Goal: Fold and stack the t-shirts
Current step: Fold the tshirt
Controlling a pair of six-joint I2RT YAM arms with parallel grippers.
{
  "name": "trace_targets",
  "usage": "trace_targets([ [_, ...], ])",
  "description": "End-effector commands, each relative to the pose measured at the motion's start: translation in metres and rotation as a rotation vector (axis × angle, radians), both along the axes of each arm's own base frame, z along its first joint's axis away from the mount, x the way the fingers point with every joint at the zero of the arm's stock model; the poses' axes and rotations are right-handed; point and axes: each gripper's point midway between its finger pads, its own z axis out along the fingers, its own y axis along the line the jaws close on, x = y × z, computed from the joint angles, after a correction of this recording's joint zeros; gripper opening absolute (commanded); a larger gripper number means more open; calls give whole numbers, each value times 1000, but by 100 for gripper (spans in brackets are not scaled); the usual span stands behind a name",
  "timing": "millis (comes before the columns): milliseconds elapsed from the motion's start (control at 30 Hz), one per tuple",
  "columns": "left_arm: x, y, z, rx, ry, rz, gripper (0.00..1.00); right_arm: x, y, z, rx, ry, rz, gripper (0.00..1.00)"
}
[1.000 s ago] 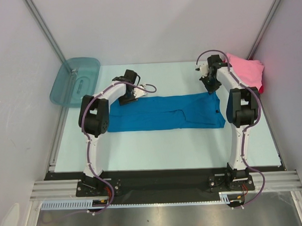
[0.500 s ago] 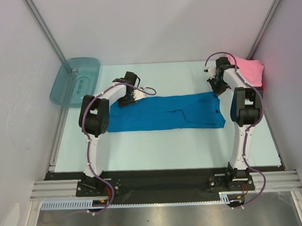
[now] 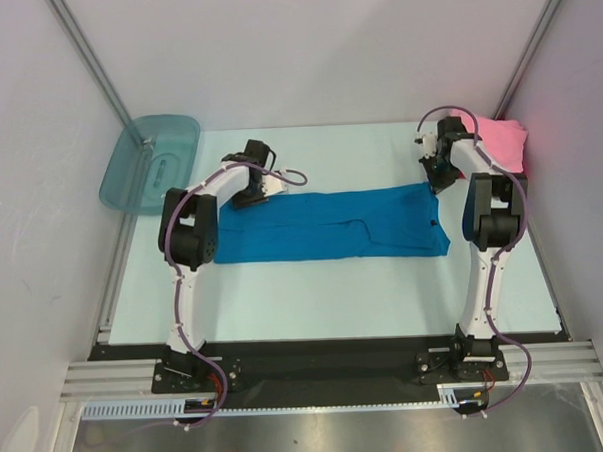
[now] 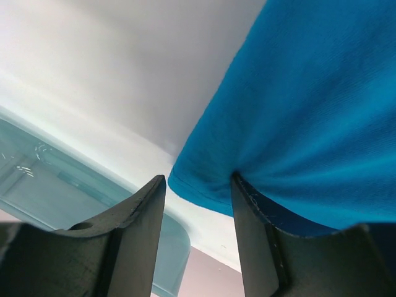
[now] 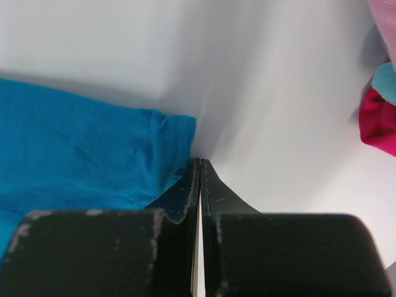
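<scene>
One bright blue t-shirt lies flat on the desk between the two arms. It is doubled lengthwise into a long band that runs from left to right, so by the look of it one fold is made. The cross folds that would bring it down to a compact packet are not yet done.

At the far right corner sits a heap of other shirts, the pink t-shirt on top. The right wrist view shows a light blue edge and a red edge beneath it. Whether that heap is a neat stack or waits its turn cannot be told from here. The blue shirt lies apart from it, so the stacking of this one is also left to do.

The left pincer is down at the band's far left corner. Its jaws stand apart with the hem reaching into the gap, and the cloth puckers against one finger, so it is released rather than clamped.

The right pincer is at the far right corner, clenched tight. The sleeve corner lies just at its tips, and it cannot be told whether any cloth is caught there.

A translucent teal tub leans at the far left, over the desk's edge and a small gap from the blue shirt.
</scene>
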Motion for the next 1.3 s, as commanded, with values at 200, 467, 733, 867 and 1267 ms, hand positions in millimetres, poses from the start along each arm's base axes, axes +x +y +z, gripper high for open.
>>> trace_targets([
  [200,8,3,16,-44,-41,20,52,20,-17,61,-89,-150,-58,0],
  [467,18,-6,30,-86,-86,28,52,27,-4,78,-89,-204,-46,0],
  [733,19,-6,30,-77,-89,22,52,30,52,59,-21,-167,44,0],
  [867,20,-6,30,-74,-88,17,52,30,64,49,-9,-148,57,0],
  [1267,12,-1,-1,-41,-22,21,52,20,58,13,-13,-71,45,0],
])
